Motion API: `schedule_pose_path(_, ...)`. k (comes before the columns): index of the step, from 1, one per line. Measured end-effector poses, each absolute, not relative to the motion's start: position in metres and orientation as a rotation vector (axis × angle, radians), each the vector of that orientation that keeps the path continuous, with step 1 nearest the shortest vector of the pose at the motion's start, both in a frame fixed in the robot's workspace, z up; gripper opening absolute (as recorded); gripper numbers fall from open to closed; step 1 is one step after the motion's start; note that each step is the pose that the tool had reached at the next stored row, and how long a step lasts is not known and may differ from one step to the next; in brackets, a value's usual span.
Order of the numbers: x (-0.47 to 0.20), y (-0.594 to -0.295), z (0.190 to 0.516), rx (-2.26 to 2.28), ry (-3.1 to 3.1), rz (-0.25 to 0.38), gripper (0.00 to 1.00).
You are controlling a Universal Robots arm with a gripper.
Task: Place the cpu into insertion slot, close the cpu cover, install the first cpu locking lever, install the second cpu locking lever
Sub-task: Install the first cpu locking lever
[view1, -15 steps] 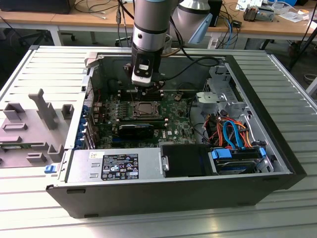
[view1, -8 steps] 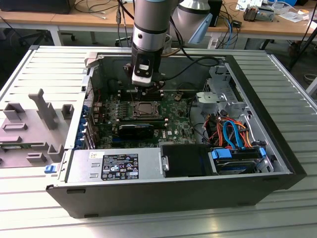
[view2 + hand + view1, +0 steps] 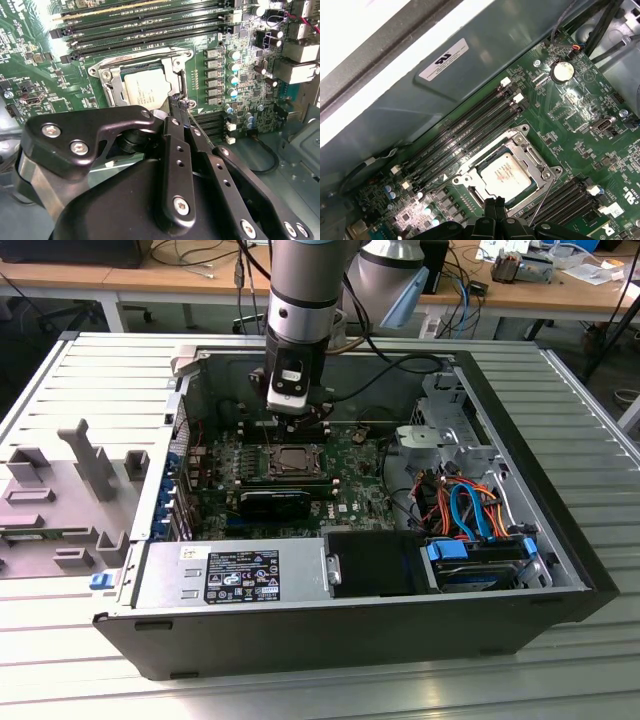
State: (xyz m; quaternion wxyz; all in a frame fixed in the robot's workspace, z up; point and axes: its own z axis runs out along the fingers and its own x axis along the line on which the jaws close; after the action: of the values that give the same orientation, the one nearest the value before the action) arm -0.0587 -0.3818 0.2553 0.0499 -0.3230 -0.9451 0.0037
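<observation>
Workshop benches strewn with cables run behind a ribbed metal table, on which an open computer case lies on its side. Seen in the exterior view, a grey fixture tray sits at nine o'clock from the case.

The cpu is already seated in the insertion slot, silvery top up, and the cpu cover appears to lie flat around it, the chip showing through its window. Placing and covering look done, so I judge that the locking levers are the step in hand. One thin wire lever stands loose beside the socket, not tucked under any catch that I can make out.

In the exterior view the gripper hangs at twelve o'clock from the socket, low over the board, and a black card lies at six o'clock. In both wrist views the gripper is clenched, its fingertips pressed together just beside the cover's edge, close to the lever. Whether they pinch the wire itself I cannot tell.

Work on this lever calls for fine aim: the wire is slim and springy, likely to slip off a narrow tip, and the memory slots crowd the socket closely.
</observation>
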Motion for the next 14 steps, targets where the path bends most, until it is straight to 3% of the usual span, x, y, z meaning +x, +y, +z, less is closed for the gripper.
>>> schedule_pose_path(14, -0.0587, -0.3818, 0.2553, -0.967, -2.884, 0.012, 0.11)
